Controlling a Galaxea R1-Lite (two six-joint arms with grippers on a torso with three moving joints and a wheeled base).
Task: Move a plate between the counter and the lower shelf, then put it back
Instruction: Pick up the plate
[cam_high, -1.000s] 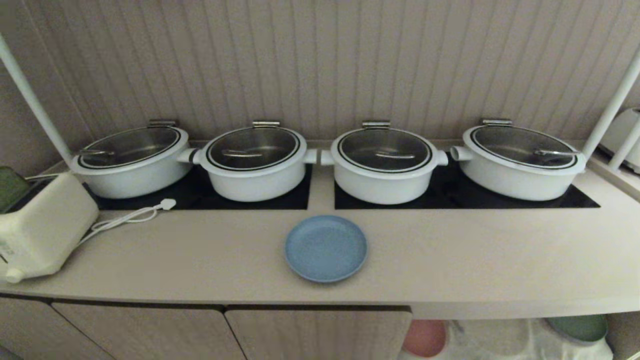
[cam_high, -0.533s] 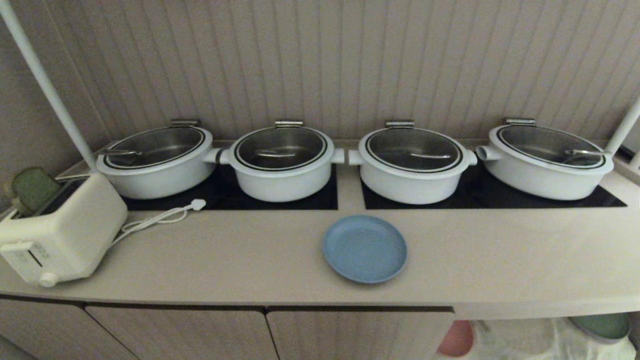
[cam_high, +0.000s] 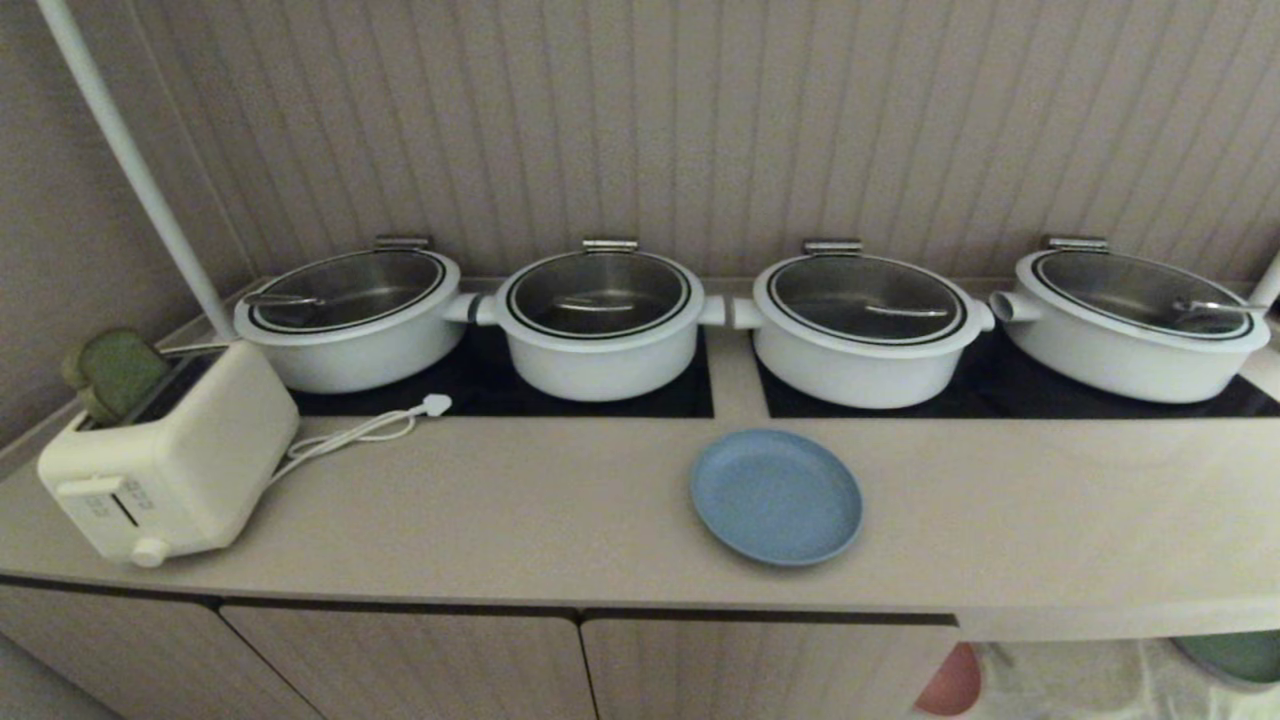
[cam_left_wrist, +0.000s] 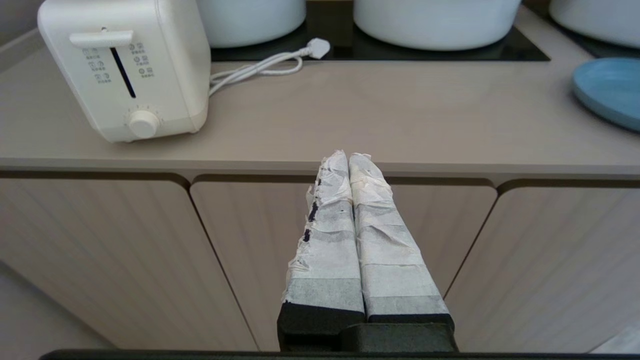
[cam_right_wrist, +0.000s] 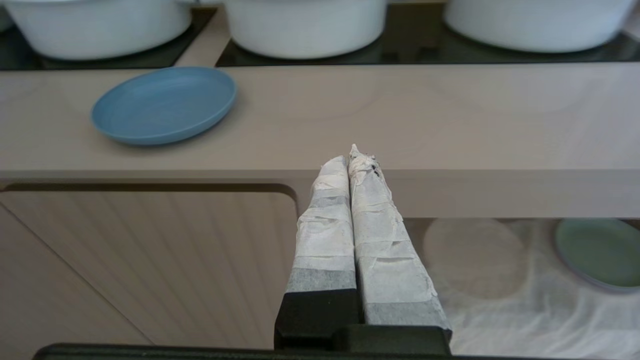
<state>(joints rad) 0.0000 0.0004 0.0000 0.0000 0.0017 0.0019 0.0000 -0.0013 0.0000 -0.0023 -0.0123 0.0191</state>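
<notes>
The light-blue plate (cam_high: 777, 497) (cam_right_wrist: 164, 104) (cam_left_wrist: 608, 90) lies flat on the beige counter (cam_high: 500, 510), near its front edge and in front of the hob panels. Below the counter at the right, the lower shelf (cam_right_wrist: 500, 300) shows its wrinkled white cloth with a round whitish plate on it. My left gripper (cam_left_wrist: 348, 156) is shut and empty, held level in front of the closed cabinet doors. Facing the counter's front edge beside the shelf opening, my right gripper (cam_right_wrist: 348, 159) is also shut and empty. Neither gripper appears in the head view.
Several white lidded pots (cam_high: 598, 320) stand on the black hob panels at the back. A white toaster (cam_high: 170, 465) with a loose cord (cam_high: 350, 435) sits at the counter's left. A green plate (cam_right_wrist: 597, 252) and a pink plate (cam_high: 950, 685) rest on the shelf.
The whole head view has slid rightward across the picture, so the camera has turned or moved left. The plate itself stays where it was on the counter.
</notes>
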